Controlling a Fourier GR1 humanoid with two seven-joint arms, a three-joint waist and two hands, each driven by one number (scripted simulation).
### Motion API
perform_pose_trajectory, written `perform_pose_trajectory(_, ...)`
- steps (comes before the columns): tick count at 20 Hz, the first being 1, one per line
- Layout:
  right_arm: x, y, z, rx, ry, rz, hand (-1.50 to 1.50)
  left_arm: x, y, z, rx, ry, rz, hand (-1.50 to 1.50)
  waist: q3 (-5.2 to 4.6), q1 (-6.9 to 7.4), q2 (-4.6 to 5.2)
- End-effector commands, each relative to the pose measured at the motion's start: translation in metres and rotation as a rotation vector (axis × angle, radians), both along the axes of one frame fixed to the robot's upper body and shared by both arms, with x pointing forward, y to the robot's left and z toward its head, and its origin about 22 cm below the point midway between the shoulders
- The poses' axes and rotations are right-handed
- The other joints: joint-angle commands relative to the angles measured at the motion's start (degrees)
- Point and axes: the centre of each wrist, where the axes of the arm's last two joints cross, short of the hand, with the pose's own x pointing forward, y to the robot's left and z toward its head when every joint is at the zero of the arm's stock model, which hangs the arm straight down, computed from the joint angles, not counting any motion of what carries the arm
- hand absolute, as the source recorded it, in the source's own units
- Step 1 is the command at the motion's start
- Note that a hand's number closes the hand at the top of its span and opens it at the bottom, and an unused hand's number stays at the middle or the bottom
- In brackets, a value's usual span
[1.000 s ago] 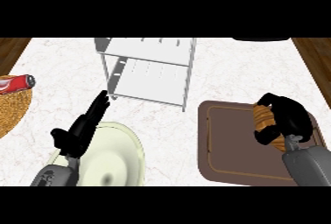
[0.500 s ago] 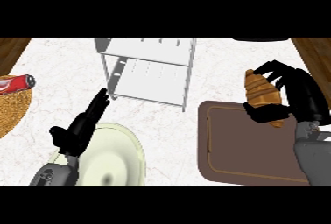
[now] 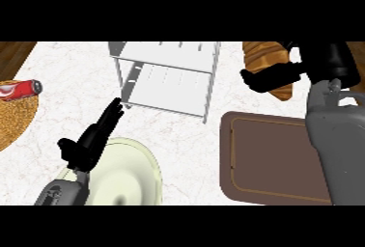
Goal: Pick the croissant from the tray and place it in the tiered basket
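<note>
At your far left, a red can (image 3: 20, 89) lies on a woven mat (image 3: 13, 123). The left hand (image 3: 89, 142) rests open, fingers straight, over the pale plate (image 3: 132, 176). The white tiered basket (image 3: 167, 79) stands at centre. To its right, beyond the brown tray (image 3: 271, 159), the right hand (image 3: 314, 62) grips the croissant (image 3: 260, 55).

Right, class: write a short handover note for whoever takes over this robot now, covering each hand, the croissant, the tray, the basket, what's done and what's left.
Left hand: open, holding nothing, resting by the plate.
Right hand: shut on the croissant, held up to the right of the basket, beyond the tray.
Done: croissant is off the tray.
Left: carry it left to the basket and set it inside.
</note>
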Motion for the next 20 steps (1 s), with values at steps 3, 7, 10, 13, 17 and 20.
perform_pose_trajectory(3,0.029,0.061,0.065,0.001,0.014,0.013,1.50,0.001,-0.019,-0.008,0.001,-0.006,-0.016,0.00,-0.04,0.54,0.22)
perform_pose_trajectory(7,0.058,0.092,0.053,0.052,0.035,0.035,1.50,0.000,-0.008,-0.019,0.013,-0.012,-0.009,0.00,-0.03,0.77,0.47)
perform_pose_trajectory(10,0.079,0.095,0.043,0.044,0.074,0.051,1.50,0.004,-0.028,-0.009,0.017,-0.020,-0.012,0.00,0.00,0.76,0.47)
perform_pose_trajectory(13,0.086,0.120,0.044,0.035,0.110,0.077,1.50,0.006,-0.014,-0.003,0.007,-0.014,-0.008,0.00,-0.01,1.03,0.45)
perform_pose_trajectory(17,0.100,0.137,0.019,0.022,0.143,0.085,1.50,0.023,-0.030,0.004,-0.006,-0.019,-0.034,0.00,-0.03,1.22,0.83)
perform_pose_trajectory(20,0.106,0.145,0.019,0.029,0.141,0.089,1.50,0.012,-0.012,0.004,0.004,-0.028,-0.018,0.00,-0.03,1.98,0.86)
